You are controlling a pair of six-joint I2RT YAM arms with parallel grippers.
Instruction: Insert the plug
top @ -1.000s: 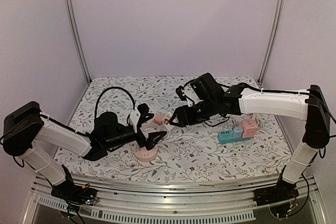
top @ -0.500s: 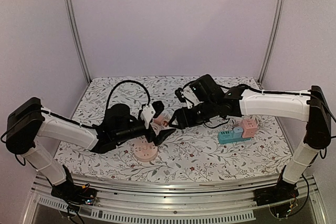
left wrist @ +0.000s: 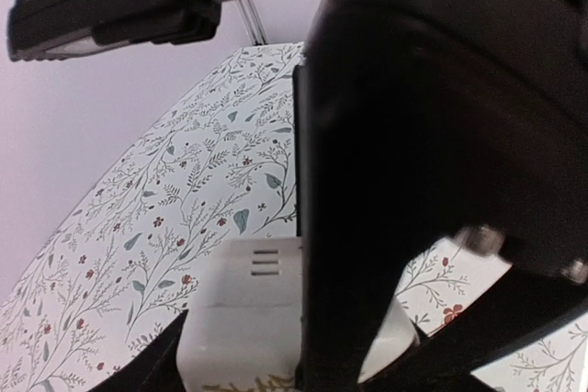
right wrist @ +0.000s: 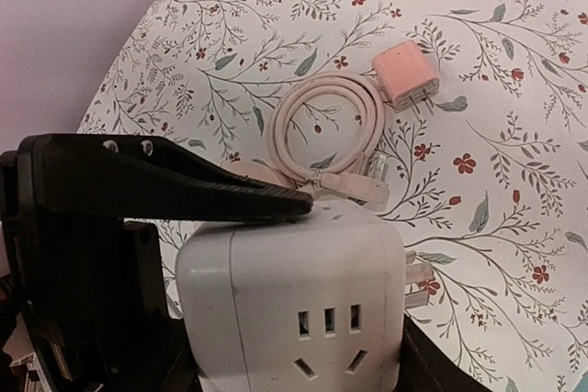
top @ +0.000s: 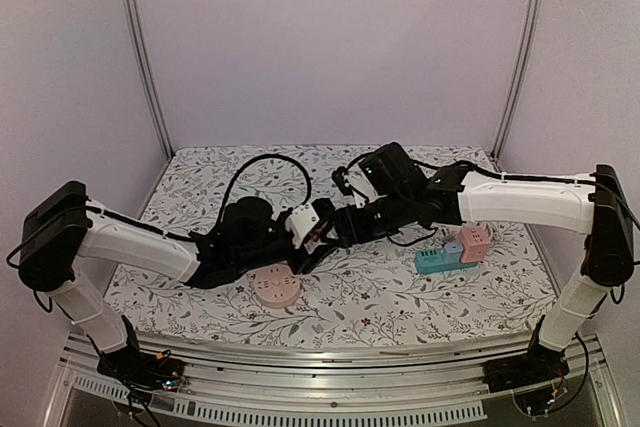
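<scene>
- Gripping the white plug cube [top: 303, 219] is the right gripper: fingers spread to the cube's width and closed on it, with the cube held up off the cloth.
- Just right of the cube, nose to nose, sits the right gripper [top: 335, 232]. It holds the cube, while the left gripper is still closing around it.
- Right wrist view: a black ridged finger [right wrist: 184, 185] lies across the cube's top. The socket face points at that camera, and the prongs [right wrist: 418, 284] stick out of the cube's right side.
- Count: 2 grippers, 1 white cube, 1 round pink socket [top: 273, 287], 1 pink cable coil [right wrist: 322, 121], 1 pink charger [right wrist: 407, 75], 1 blue power strip [top: 438, 263], 1 pink block [top: 476, 242] at the strip's end away from the cube.
- Round socket: flat on the cloth, toward the arm bases from the cube and slightly left. Near, not touching.
- Coil and charger: on the cloth just beyond the cube, charger beside the coil.
- Strip: well right of the cube, with floral cloth [top: 380, 292] between.
- Edges: the cloth's near edge is well toward the bases from the cube, and the back wall and frame posts are well beyond it. Arm links fill both sides of the cube.
</scene>
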